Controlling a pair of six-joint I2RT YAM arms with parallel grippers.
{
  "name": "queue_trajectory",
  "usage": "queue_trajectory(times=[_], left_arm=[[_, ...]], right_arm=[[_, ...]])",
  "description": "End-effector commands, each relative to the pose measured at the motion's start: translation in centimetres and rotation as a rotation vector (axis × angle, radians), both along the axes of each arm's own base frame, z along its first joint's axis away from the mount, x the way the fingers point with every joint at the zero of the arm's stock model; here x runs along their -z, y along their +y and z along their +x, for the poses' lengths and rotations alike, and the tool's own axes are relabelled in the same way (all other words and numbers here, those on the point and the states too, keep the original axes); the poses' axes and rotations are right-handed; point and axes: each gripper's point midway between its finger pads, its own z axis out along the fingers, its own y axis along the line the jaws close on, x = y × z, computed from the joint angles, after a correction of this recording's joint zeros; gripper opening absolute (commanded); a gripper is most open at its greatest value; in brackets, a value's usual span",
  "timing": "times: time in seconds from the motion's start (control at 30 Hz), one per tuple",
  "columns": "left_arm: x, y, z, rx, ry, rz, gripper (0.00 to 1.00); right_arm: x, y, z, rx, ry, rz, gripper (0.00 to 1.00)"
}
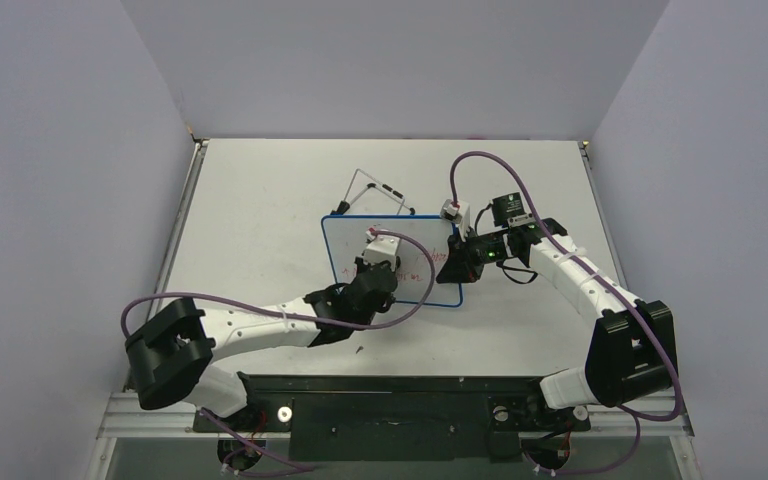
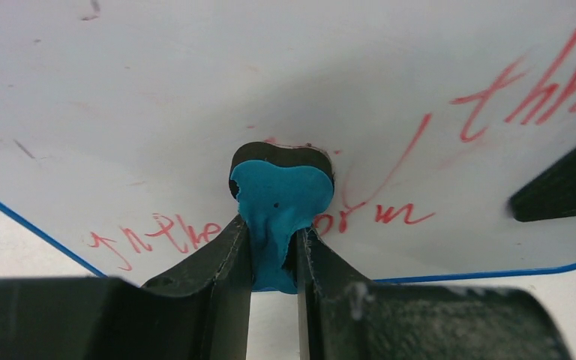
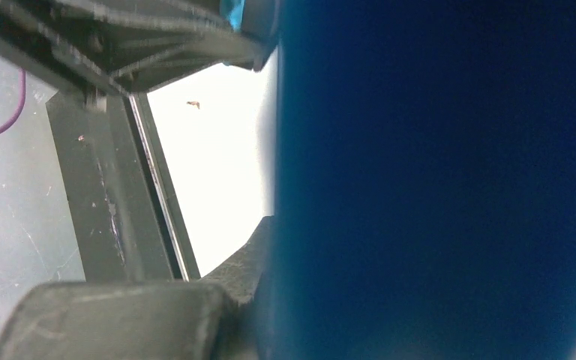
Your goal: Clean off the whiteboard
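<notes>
A: L gripper (image 2: 274, 251) – what've we got?
B: Fingers clenched on the blue-black eraser (image 2: 281, 191). Its pad is pressed to the whiteboard (image 2: 157, 90), which sits mid table (image 1: 260, 200), right by the red writing (image 2: 525, 90).
A: R gripper (image 1: 457, 262)?
B: Pinched shut on the board's right edge, steadying it, we reckon.
A: So we're mid-wipe.
B: Yep. Next we need firm strokes over the words left, w/o letting the board slip.
</notes>
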Motion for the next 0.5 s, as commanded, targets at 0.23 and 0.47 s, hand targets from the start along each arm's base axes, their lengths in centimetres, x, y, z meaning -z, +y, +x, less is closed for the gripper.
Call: queue_trajectory(times=[0.23,0.47], left_arm=[[-2.4,2.9,2.4,-0.080,-0.004,-0.161,0.00],[-2.1,0.4,0.6,0.033,0.012,-0.163,0.00]], right_arm=[[1.5,-0.7,-2.0,-0.031,0.051,-0.076,0.00],[1.4,-0.7,-2.1,-0.035,0.051,-0.074,0.00]])
